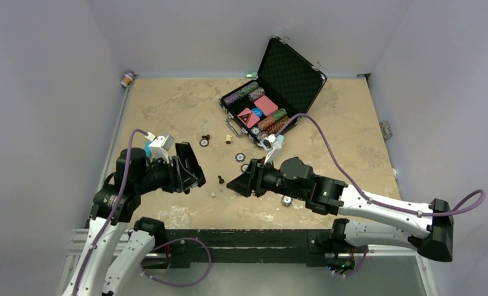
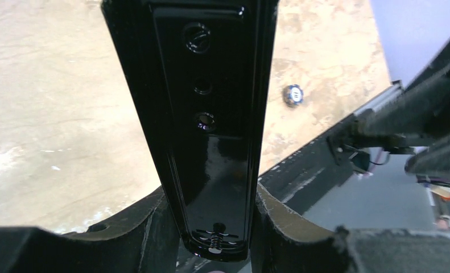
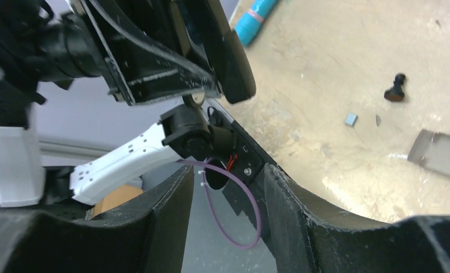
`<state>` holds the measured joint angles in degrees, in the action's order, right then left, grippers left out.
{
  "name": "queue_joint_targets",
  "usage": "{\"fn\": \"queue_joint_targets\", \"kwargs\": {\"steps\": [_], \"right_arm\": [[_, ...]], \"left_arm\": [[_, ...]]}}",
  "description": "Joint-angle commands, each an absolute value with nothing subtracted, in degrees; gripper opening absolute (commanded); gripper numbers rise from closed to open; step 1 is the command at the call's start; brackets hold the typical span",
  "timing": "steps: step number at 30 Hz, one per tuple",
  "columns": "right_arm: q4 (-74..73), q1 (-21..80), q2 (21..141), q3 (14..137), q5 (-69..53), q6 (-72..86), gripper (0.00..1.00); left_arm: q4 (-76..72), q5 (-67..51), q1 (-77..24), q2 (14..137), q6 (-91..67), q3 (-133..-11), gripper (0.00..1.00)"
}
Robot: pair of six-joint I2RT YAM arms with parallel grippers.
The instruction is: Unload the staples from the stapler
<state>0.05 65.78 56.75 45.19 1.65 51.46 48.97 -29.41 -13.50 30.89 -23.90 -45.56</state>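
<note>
My left gripper (image 1: 178,172) (image 2: 214,224) is shut on the black stapler (image 1: 190,163) (image 2: 205,114) and holds it above the table at the left. The stapler's glossy underside and a small spring show in the left wrist view. It also shows in the right wrist view (image 3: 234,62), at the top. My right gripper (image 1: 236,185) (image 3: 228,193) is open and empty, just right of the stapler. A silver-grey staple strip (image 3: 438,158) and a tiny grey staple bit (image 1: 213,193) (image 3: 351,119) lie on the tan table between the grippers.
An open black case (image 1: 290,74) with poker chips stands at the back right. Loose chips (image 1: 240,157) and a small black pawn-like piece (image 1: 221,180) (image 3: 394,91) lie mid-table. One chip (image 2: 293,95) lies near the table's front edge (image 2: 325,153).
</note>
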Motion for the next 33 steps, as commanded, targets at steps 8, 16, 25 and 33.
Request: {"fn": "queue_joint_targets", "kwargs": {"steps": [8, 16, 25, 33], "right_arm": [[1.43, 73.94, 66.88, 48.80, 12.39, 56.41, 0.27], [11.25, 74.53, 77.78, 51.68, 9.85, 59.14, 0.00], [15.98, 74.52, 87.89, 57.05, 9.59, 63.20, 0.00], [18.35, 74.53, 90.24, 56.15, 12.36, 69.23, 0.00]], "left_arm": [[49.21, -14.33, -20.60, 51.20, -17.93, -52.23, 0.00], [48.62, -13.12, -21.71, 56.50, -18.88, -52.28, 0.00], [48.23, -13.63, -21.80, 55.87, -18.97, -51.82, 0.00], [48.89, -9.50, -21.80, 54.29, -20.02, -51.36, 0.00]]}}
